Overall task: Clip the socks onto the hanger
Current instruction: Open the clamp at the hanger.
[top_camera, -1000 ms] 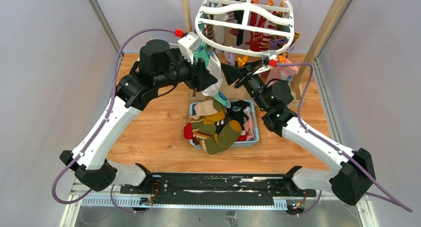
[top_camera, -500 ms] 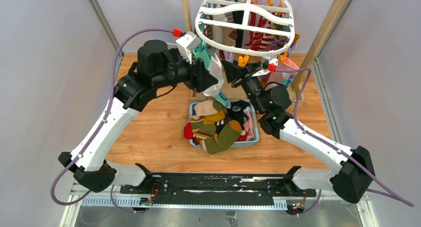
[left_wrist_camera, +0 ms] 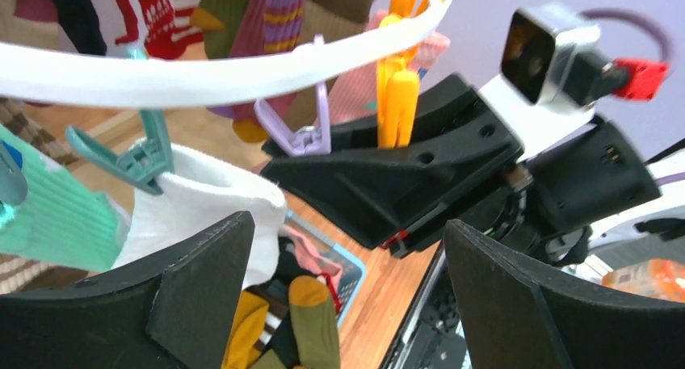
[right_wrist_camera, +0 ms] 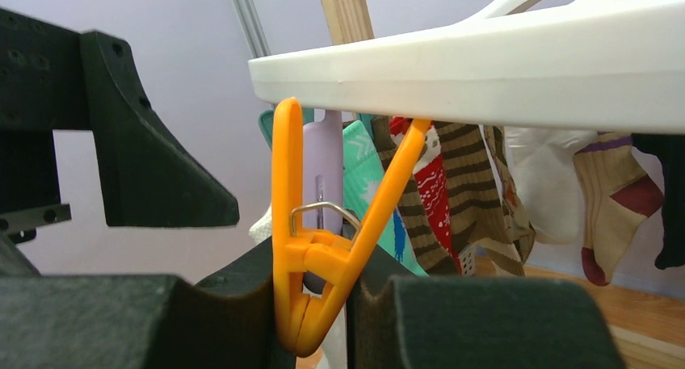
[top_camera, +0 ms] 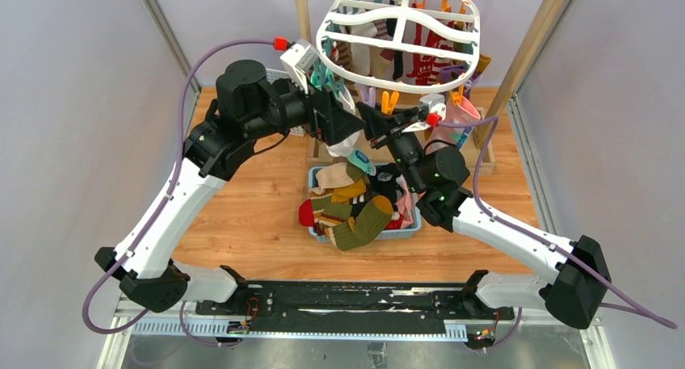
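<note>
Hanger (right_wrist_camera: 485,70) with orange clothespin (right_wrist_camera: 323,256) between right jaws, right-wrist view only.

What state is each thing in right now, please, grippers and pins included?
Left gripper: open, empty.
Right gripper: closed on orange pin.
Orange pin: hanging, gripped, holds no sock.
White sock: hanging, clipped by teal pin.
Teal pin: shut on white sock.
Purple pin: shut, empty.
Basket: heaped with loose socks.
Hanger: hanging, partly filled.

The hanger (top_camera: 386,84) is hung behind the basket (top_camera: 312,175). Socks (top_camera: 355,215) are piled in the basket, which is set on the table (top_camera: 242,215).
</note>
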Robot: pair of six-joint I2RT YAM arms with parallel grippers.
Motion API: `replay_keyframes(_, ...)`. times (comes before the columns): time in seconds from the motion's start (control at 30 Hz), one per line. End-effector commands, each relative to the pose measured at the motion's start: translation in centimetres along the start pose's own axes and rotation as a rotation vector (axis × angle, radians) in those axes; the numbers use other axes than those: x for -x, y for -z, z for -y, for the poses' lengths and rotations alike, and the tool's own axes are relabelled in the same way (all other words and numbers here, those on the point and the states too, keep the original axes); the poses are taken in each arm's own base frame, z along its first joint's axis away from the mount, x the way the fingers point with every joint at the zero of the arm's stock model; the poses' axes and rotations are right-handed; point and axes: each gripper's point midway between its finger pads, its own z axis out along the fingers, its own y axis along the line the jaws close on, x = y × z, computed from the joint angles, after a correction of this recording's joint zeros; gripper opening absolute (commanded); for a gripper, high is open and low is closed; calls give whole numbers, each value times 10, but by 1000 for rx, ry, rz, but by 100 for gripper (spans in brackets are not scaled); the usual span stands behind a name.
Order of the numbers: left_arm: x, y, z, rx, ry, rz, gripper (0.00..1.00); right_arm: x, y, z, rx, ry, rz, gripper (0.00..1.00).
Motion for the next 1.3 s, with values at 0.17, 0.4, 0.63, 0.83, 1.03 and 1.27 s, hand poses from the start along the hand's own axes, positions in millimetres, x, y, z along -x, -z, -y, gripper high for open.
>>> replay_keyframes(0.17,59,-8,19,-52,99,181,91,11,-13,-26,57,10,32,7)
replay_keyframes(0.4,50,-20,4,-4,132,168,80,6,-20,-36,80,38,12,7)
replay_keyframes(0.63,50,-18,-12,91,134,184,73,3,-21,-37,85,41,8,7)
replay_keyframes(0.83,39,-17,-31,187,147,170,67,2,-23,-38,89,40,4,7)
replay_keyframes(1.03,33,-18,-32,185,167,155,67,1,-23,-38,90,44,-1,7)
replay_keyframes(1.27,36,-18,-32,184,168,167,67,-1,-24,-42,103,34,-6,7)
